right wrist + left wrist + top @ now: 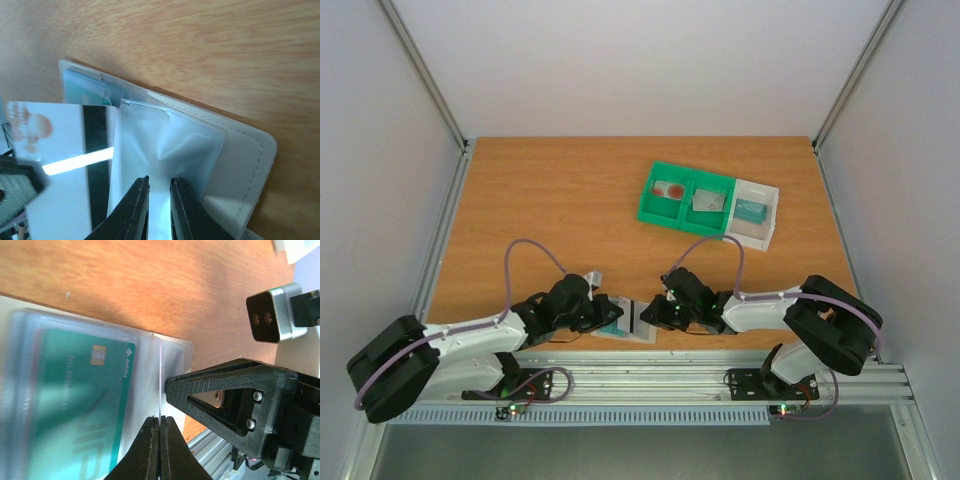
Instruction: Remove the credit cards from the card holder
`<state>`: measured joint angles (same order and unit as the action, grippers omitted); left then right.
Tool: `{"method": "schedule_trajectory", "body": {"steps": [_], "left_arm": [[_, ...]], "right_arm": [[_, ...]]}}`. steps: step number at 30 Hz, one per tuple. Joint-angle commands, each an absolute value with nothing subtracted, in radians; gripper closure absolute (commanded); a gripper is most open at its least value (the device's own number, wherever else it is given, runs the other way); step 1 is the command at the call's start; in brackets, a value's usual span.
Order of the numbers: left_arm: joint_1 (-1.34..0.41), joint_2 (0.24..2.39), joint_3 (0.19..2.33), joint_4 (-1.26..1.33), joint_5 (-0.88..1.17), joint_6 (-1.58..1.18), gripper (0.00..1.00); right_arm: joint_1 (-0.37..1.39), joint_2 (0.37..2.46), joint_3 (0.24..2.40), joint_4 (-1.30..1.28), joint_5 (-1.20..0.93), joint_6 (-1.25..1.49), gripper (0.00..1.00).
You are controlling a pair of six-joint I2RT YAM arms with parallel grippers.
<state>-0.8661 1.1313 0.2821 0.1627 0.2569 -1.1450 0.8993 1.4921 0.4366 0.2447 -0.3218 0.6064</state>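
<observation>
Holder: a flat translucent grey-blue plastic card holder [620,322] lies on the wooden counter [550,200] at its near edge, between the two claws.
Holder contents: a teal credit card [75,405] sits inside one pocket. A white card with a black stripe and red marks [65,165] stands partly out over the holder.
Left claw [160,422]: closed tight on a thin white edge, apparently that striped card.
Right claw [159,181]: nearly closed, over a clear pocket of the holder.
Green bin: a green plastic two-compartment bin [680,222] sits on the far right of the counter. A red-marked card [669,189] is in its left compartment and a greyish card [709,202] in its right.
White tray: a white rectangular tray [772,200] touches the bin's right side and holds a teal card [752,211].
</observation>
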Motion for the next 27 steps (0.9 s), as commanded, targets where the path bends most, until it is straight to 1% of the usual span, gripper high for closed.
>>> {"method": "schedule_trajectory", "body": {"steps": [1, 5, 10, 15, 18, 21, 27], "left_arm": [[-0.870, 1.035, 0.343, 0.044, 0.183, -1.036, 0.99], [-0.872, 0.941, 0.400, -0.101, 0.114, -0.901, 0.99], [-0.891, 0.832, 0.427, -0.132, 0.026, -0.728, 1.00], [-0.945, 0.780, 0.453, -0.138, -0.093, -0.527, 1.00], [-0.963, 0.786, 0.438, -0.080, -0.132, -0.433, 1.00], [-0.986, 0.808, 0.404, 0.046, -0.099, -0.314, 1.00], [-1.035, 0.840, 0.384, 0.113, -0.135, -0.157, 0.99]], "right_arm": [[0.888, 1.417, 0.454, -0.003, -0.276, 0.571, 0.86], [0.883, 1.315, 0.525, -0.153, -0.268, 0.558, 0.83], [0.875, 1.226, 0.689, -0.383, -0.260, 0.577, 0.82], [0.870, 1.204, 0.870, -0.600, -0.270, 0.663, 0.79], [0.866, 1.218, 0.977, -0.704, -0.249, 0.706, 0.76], [0.849, 1.266, 1.080, -0.797, -0.263, 0.738, 0.76], [0.832, 1.325, 1.206, -0.923, -0.312, 0.849, 0.75]]}}
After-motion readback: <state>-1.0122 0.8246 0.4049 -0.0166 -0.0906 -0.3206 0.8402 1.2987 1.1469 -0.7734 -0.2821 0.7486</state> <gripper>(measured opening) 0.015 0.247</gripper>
